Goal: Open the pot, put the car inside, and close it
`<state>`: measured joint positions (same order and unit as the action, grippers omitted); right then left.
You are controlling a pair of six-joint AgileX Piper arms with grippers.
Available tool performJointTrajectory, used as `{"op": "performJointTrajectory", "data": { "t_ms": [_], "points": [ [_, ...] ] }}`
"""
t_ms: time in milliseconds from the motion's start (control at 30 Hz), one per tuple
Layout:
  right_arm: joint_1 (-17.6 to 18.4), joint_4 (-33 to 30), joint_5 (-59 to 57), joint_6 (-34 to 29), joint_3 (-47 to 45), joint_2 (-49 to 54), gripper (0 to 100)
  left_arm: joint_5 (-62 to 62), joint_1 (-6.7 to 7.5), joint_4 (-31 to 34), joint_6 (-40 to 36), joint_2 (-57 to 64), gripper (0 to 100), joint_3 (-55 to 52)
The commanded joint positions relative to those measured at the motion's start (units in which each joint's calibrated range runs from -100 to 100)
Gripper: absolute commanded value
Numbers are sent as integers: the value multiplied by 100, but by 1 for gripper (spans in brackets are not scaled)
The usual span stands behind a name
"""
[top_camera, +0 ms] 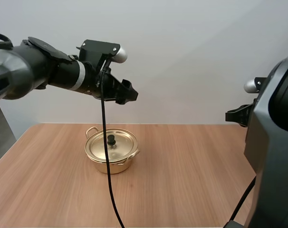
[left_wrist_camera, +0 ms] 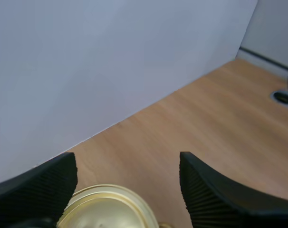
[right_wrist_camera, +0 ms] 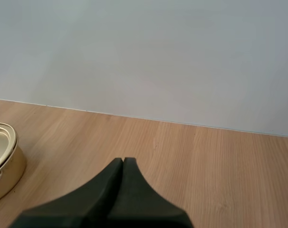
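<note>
1. The golden pot (top_camera: 110, 164) sits on the bench (top_camera: 196, 180), lid (top_camera: 121, 144) on, below the released left claw (top_camera: 126, 93).
2. The right claw (right_wrist_camera: 123, 164) is clenched, empty.
3. The lid is probably light, stiff and slick; its black knob (top_camera: 111, 139) looks the surest hold.

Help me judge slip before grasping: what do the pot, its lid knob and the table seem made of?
Pot: metal, shiny gold-coloured finish, judging by its reflections; alloy unclear. Lid knob: matte black, likely plastic. Table: light wood grain, possibly laminate.
</note>
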<state>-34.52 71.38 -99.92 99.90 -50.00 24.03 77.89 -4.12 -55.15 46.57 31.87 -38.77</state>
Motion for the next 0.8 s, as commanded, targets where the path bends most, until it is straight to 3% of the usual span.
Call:
{"op": "performJointTrajectory", "data": {
  "t_ms": [0, 67, 200, 467, 533, 667, 767],
  "points": [
    [-1, -4, -8, 10, -3, 0, 0, -7, -3, -259, -255, 2608, 100, -296],
    [-1, -4, -8, 10, -3, 0, 0, 165, -87, -28, -808, 3338, 100, -514],
    [-1, 200, -8, 10, -3, 0, 0, 531, -436, 501, -1692, 4118, 100, -864],
    [-1, 612, -8, 10, -3, 0, 0, 572, -609, 926, -1361, 4229, 100, -1450],
    [-1, 636, -8, 10, -3, 0, 0, 782, -528, 1110, -1462, 4350, 100, -1450],
    [-1, 675, -8, 10, -3, 0, 0, -103, -148, 1131, -1927, 4636, 100, -1450],
    [-1, 675, -8, 10, -3, 0, 0, -834, 145, 1987, -2178, 4778, 100, -1464]
  ]
}}
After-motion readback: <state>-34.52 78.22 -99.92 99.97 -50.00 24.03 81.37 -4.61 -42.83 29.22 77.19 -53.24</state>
